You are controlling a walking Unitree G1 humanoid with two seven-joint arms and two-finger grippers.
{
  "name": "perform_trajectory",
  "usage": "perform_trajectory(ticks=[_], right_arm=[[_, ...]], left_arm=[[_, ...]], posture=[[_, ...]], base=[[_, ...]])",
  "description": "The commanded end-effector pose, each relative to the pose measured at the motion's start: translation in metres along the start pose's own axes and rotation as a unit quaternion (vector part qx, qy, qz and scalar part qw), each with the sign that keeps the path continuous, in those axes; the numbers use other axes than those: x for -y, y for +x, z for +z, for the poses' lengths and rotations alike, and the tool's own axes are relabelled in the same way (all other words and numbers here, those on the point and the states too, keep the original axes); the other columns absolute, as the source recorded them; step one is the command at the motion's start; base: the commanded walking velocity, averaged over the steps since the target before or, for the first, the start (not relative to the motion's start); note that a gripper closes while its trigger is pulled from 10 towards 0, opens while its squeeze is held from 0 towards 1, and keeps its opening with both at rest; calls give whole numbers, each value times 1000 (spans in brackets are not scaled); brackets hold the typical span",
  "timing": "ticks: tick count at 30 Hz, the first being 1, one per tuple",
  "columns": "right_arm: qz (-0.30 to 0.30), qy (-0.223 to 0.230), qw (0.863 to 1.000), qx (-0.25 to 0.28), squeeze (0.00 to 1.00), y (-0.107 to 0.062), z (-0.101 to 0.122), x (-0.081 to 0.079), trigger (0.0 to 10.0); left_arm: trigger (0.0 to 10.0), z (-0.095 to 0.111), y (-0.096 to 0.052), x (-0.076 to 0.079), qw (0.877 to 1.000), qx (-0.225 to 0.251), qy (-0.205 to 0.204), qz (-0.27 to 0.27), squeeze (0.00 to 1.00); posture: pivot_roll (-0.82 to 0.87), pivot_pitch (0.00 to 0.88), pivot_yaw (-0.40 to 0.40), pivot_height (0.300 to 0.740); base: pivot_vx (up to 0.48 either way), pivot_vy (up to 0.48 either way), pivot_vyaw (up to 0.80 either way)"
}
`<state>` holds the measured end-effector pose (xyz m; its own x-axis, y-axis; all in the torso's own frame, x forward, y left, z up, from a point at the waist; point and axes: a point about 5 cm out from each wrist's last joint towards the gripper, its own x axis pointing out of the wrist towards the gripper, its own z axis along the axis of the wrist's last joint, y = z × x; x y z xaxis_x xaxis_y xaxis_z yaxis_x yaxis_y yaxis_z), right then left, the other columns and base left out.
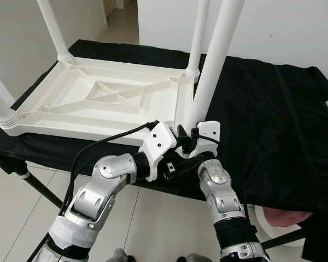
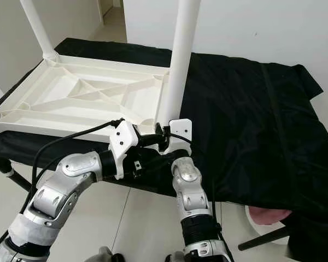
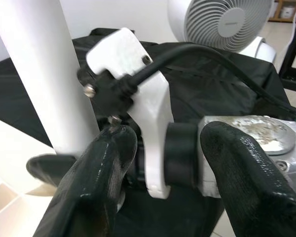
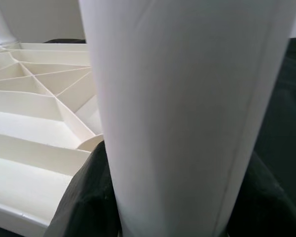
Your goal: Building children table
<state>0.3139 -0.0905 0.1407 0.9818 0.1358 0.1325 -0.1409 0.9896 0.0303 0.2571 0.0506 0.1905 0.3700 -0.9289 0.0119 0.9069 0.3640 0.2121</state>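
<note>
The right tool [image 2: 165,143] clamps the near leg [image 2: 179,60] at its socket in the upturned tabletop [image 1: 106,101] on the desk; left tool [image 3: 158,163] open (beside it). Next: seat the leg firmly.

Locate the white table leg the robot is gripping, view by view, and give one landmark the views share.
Left eye view: table leg rises from the upturned tabletop's near right corner, above both grippers.
Right eye view: the same leg, centre, rising off the top edge.
Left wrist view: the leg stands at the left, behind the left gripper's fingers.
Right wrist view: the leg looms close, centre.
Shared landmark: the black cloth.
</note>
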Motion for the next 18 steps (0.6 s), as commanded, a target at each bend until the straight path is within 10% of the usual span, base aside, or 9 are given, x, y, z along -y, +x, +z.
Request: perform_trajectory(ticks=[1,6,7,17,18], right_arm=[[-1,0,1000,29,0,0,14,-5,10000],[4,0,999,37,0,-1,20,1,10000],[10,7,999,39,1000,0,21,8,10000],[43,-18,998,37,1000,-1,30,37,10000],[78,-37,996,31,490,-2,29,44,10000]], left_arm=[[10000,0,0,-2,1000,-4,1,20,0],[10000,-1,-1,-1,1000,-5,0,20,0],[10000,-1,-2,-2,1000,-6,0,22,0],[10000,-1,-6,-3,1000,-8,1,26,0],[10000,0,-7,-4,1000,-8,2,27,0]], posture=[[-102,75,21,740],[-103,76,18,740],[-102,74,15,740],[-98,70,9,740],[-96,67,8,740]], base=[[0,0,0],[0,0,0],[0,0,0],[0,0,0],[0,0,0]])
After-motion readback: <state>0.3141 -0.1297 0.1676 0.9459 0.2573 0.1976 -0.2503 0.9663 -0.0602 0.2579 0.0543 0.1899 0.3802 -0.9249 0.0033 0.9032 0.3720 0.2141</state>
